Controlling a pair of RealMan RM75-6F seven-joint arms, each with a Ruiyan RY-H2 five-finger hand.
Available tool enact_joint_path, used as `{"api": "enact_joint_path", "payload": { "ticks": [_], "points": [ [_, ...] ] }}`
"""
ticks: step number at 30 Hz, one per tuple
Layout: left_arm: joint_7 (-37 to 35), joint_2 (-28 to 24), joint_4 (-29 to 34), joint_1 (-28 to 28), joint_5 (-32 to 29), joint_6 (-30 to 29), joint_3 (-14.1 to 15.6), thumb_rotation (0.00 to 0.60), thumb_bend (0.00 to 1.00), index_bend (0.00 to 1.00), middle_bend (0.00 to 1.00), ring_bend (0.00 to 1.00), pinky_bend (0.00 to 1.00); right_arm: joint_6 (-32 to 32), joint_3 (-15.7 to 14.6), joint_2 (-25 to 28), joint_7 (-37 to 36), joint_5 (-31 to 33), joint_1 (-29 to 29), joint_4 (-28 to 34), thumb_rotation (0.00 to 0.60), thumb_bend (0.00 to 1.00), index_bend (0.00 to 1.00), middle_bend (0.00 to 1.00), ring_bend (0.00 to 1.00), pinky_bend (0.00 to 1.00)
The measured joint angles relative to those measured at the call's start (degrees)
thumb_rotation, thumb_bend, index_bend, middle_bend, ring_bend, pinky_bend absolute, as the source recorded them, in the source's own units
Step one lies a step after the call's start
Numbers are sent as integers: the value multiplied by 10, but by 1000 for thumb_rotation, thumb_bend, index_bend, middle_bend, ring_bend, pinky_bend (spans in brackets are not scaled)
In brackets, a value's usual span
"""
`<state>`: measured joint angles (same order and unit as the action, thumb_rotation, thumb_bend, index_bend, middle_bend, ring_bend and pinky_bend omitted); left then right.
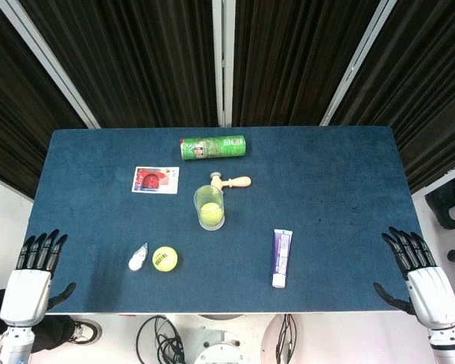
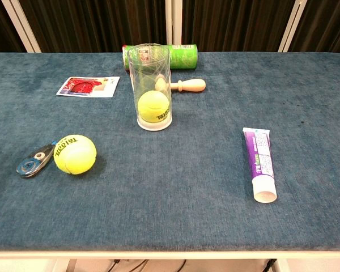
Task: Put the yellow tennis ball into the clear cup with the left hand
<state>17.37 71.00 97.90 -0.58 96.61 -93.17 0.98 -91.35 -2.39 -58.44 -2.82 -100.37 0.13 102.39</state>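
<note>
At table's edge, left hand [image 1: 32, 282] empty, spread.

I work in a lab test bay. Ahead of my hands spreads a blue felt table [image 1: 326, 189], backed by black curtains [image 1: 136, 61]. Cables [image 1: 163, 337] dangle beneath.

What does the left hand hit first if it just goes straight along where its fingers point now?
Probably nothing soon. The left hand sits at the table's near left corner, fingers pointing toward the far edge. That lane of blue table looks bare; the correction-tape dispenser and tennis ball lie well to its right.
</note>
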Motion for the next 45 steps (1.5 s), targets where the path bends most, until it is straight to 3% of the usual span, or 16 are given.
{"api": "enact_joint_path", "payload": {
  "ticks": [15,25,38,45],
  "points": [
    [7,-1,21,16,33,21,9,600,157,38,0,0,0,-7,0,-1,3,-2,-3,1,600,176,0,0,0,0],
    [47,29,60,84,60,134,5,600,157,39,0,0,0,-16,0,7,-18,0,-7,2,600,176,0,0,0,0],
    [101,143,29,183,-50,284,-45,600,160,43,0,0,0,-24,0,14,-49,-1,-9,-7,600,176,0,0,0,0],
    [121,171,-5,205,-96,309,-52,600,187,157,27,0,43,-21,1,18,-56,3,-8,-6,600,176,0,0,0,0]
  ]
}}
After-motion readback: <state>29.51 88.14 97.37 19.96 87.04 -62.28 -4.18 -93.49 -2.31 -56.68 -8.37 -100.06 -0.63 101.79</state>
